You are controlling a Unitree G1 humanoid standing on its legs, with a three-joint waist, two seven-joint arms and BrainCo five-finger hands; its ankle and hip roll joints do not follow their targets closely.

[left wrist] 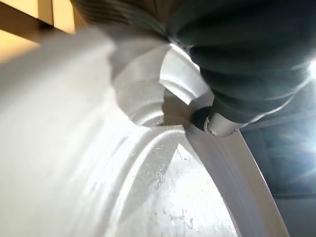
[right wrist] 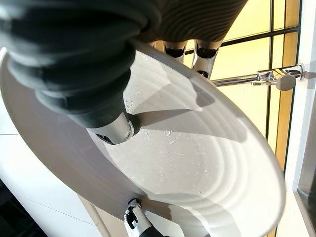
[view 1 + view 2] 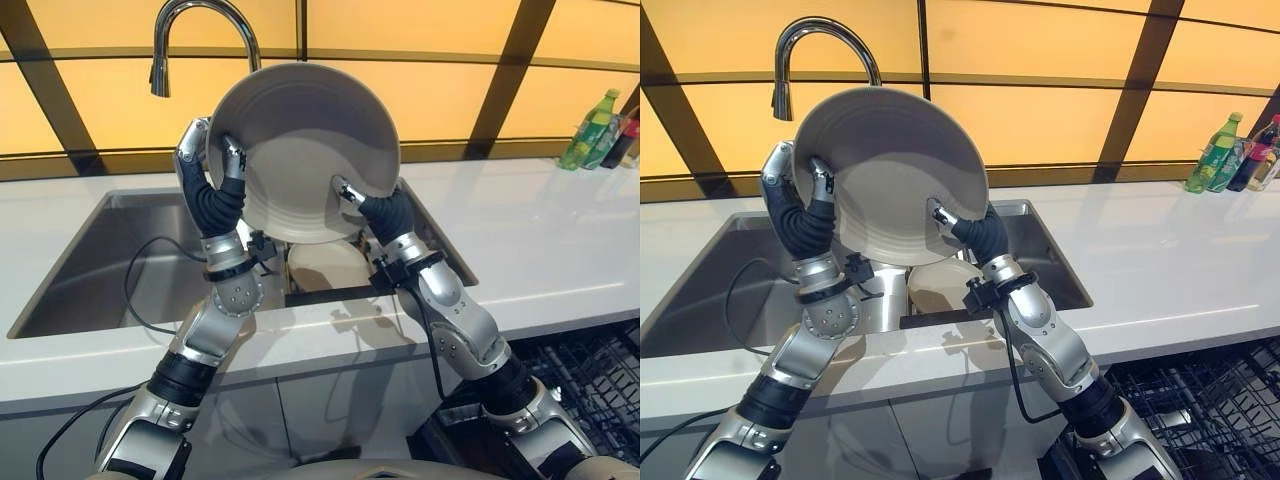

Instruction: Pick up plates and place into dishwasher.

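A large pale grey plate (image 3: 300, 150) is held up on edge above the sink, its inner face turned toward me. My left hand (image 3: 215, 190) grips its left rim, thumb on the face and fingers behind. My right hand (image 3: 385, 215) is shut on the lower right rim in the same way. The right wrist view shows the thumb (image 2: 111, 131) pressed on the plate (image 2: 197, 148) and the fingers (image 2: 205, 54) curled over the far rim. A second pale plate (image 3: 325, 265) lies in the sink under the raised one.
The steel sink (image 3: 110, 260) is set in a white counter (image 3: 560, 240), with a curved tap (image 3: 200, 30) behind the plate. Green and dark bottles (image 3: 592, 130) stand at the far right. The open dishwasher's dark rack (image 3: 595, 375) is at lower right.
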